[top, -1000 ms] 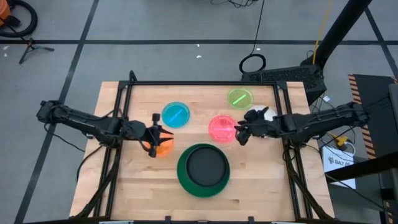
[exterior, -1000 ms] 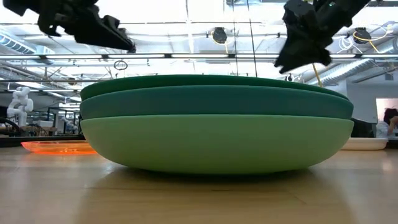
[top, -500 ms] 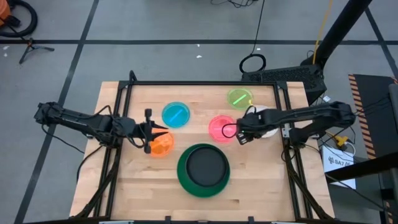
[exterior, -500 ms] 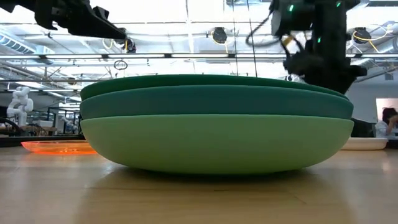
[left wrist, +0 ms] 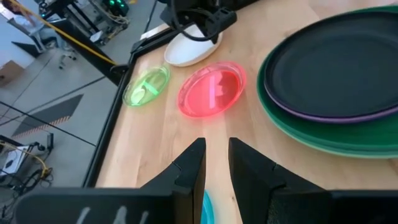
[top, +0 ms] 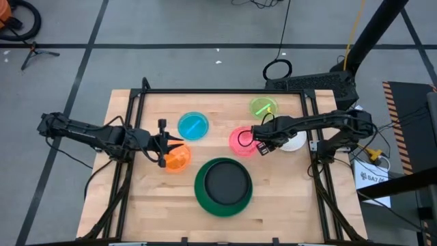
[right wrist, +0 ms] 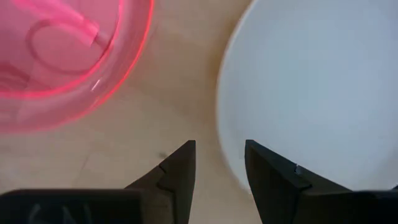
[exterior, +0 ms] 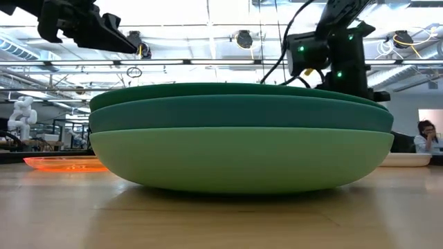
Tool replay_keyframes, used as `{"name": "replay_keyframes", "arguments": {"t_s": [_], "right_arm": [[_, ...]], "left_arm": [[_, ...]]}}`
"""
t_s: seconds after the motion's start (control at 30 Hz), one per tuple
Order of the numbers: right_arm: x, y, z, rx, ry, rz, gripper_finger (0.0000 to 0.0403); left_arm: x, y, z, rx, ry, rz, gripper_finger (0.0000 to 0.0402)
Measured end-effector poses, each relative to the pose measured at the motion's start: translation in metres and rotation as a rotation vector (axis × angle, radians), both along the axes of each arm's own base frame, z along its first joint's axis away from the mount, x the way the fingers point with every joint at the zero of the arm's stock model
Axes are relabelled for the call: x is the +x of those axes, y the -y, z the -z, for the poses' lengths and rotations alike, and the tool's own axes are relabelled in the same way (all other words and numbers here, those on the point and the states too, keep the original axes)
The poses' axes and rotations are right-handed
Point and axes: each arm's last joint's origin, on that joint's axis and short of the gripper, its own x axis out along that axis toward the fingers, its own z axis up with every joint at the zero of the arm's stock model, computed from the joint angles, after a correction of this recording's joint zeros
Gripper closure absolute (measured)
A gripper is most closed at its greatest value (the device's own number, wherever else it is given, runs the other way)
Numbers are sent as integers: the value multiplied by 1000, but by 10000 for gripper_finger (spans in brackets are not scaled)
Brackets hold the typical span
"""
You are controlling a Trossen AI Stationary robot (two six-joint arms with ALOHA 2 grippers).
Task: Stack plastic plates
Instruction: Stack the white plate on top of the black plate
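Near the table's front, a stack [top: 223, 186] holds three large plates, dark green [exterior: 235, 90], teal [exterior: 235, 114] and mint [exterior: 235, 159]. On it lie a purple plate [left wrist: 311, 115] and a black one [top: 225, 183]. The orange plate [top: 179, 160], blue plate [top: 193, 126], pink plate [top: 242, 140], lime plate [top: 263, 107] and white plate [top: 295, 142] lie flat on the wood. My right gripper [top: 263, 147] points down, open. Its fingers stand on either side of the white plate's rim [right wrist: 227, 124], on the pink plate's side; whether they touch it does not show. My left gripper [top: 166, 145] hovers narrowly open, beside the orange plate.
A black frame runs along the table's left, far and right edges [top: 218, 91]. Bare wood lies at the near left [top: 143, 205] and near right [top: 287, 205] corners. A person [exterior: 423, 135] sits in the room behind the table.
My right gripper has tipped from level to pointing down and dropped behind the stack. My left gripper has drawn back slightly toward the table's left edge. No plate has moved.
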Motion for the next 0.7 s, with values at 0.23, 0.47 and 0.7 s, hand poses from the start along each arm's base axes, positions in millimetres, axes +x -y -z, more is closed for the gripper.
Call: {"name": "replay_keyframes", "arguments": {"t_s": [0.23, 0.47, 0.7], "right_arm": [[5, 9, 2, -47, 45, -12, 273], [4, 9, 8, -76, 56, -18, 273], [-10, 6, 35, -71, 52, -18, 273]], "left_arm": [[-1, 0, 2, -2, -21, -3, 325], [-1, 0, 2, -17, -18, -10, 325], [-1, 0, 2, -23, -16, -12, 325]]}}
